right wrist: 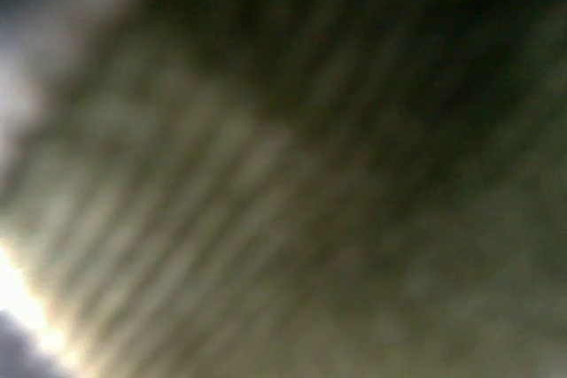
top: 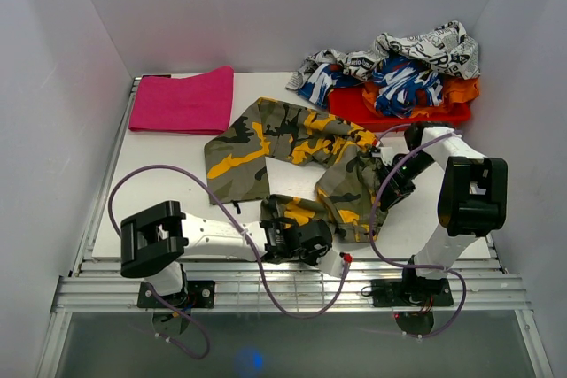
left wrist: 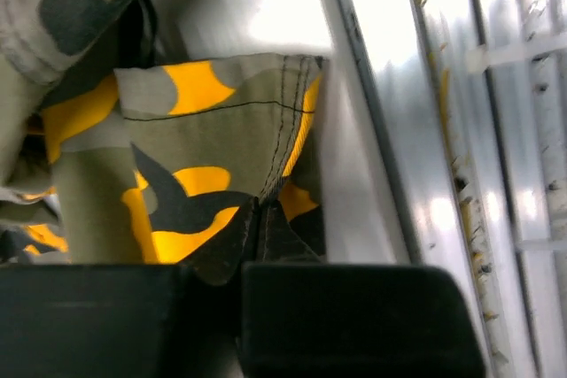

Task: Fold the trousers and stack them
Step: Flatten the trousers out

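Observation:
The camouflage trousers [top: 283,143] lie crumpled across the middle of the table, with one leg reaching toward the front edge. My left gripper [top: 282,226] is low at that near leg end. In the left wrist view it [left wrist: 241,263] is shut on a dark fold of the trousers [left wrist: 204,148]. My right gripper [top: 379,179] is pushed into the cloth at the trousers' right side. The right wrist view is filled with blurred olive trousers cloth [right wrist: 283,183], so its fingers are hidden.
A folded pink cloth [top: 183,101] lies at the back left. A heap at the back right holds a newsprint garment [top: 425,46], a blue-and-white one [top: 403,81], a red one [top: 390,111] and an orange one [top: 461,90]. Metal rails [left wrist: 496,130] run along the table's front edge.

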Controlling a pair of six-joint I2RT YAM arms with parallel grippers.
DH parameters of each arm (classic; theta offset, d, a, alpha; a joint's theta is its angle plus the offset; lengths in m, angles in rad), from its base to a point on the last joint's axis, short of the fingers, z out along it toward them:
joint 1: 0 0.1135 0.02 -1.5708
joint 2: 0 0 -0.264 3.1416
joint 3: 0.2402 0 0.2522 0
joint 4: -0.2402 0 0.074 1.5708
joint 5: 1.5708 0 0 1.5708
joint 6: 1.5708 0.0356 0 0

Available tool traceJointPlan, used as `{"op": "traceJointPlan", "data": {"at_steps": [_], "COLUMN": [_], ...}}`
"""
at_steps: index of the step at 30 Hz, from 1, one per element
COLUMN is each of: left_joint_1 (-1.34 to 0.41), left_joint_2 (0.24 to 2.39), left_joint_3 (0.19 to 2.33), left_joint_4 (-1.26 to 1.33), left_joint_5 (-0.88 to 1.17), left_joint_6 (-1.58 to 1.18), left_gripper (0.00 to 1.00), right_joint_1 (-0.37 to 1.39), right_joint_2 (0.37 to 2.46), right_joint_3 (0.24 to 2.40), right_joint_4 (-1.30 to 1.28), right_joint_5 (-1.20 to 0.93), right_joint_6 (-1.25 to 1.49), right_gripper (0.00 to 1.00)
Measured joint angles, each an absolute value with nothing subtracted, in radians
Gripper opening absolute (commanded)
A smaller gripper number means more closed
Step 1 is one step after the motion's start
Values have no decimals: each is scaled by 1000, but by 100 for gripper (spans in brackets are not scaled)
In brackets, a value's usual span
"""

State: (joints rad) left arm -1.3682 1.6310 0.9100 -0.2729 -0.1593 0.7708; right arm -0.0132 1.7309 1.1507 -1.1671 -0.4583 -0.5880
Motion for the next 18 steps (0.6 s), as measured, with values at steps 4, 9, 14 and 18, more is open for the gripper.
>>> {"op": "traceJointPlan", "data": {"at_steps": [4,9,14,18], "left_joint_1": [-1316,-1091,-778,-661], "left_joint_2": [1574,1376,1119,944], "left_joint_3": [962,1106,1140,1048], "left_joint_4": [-363,-494,-583,-643], "left_joint_5": [-157,-73,-70,-93], "left_joint_6": [698,544,469,471], "left_gripper": [0,0,0,0], "right_joint_1": [-20,-57,-148,-203], "right_joint_2": [1734,1732,1719,1716], "right_joint_3": [1180,1253,1284,1287], "right_joint_4": [-1181,-1206,-1209,-1208], "right_joint_5": [-448,-384,-245,-138], "right_joint_6": [-595,-648,-749,-833], "right_gripper": [8,8,8,8]}}
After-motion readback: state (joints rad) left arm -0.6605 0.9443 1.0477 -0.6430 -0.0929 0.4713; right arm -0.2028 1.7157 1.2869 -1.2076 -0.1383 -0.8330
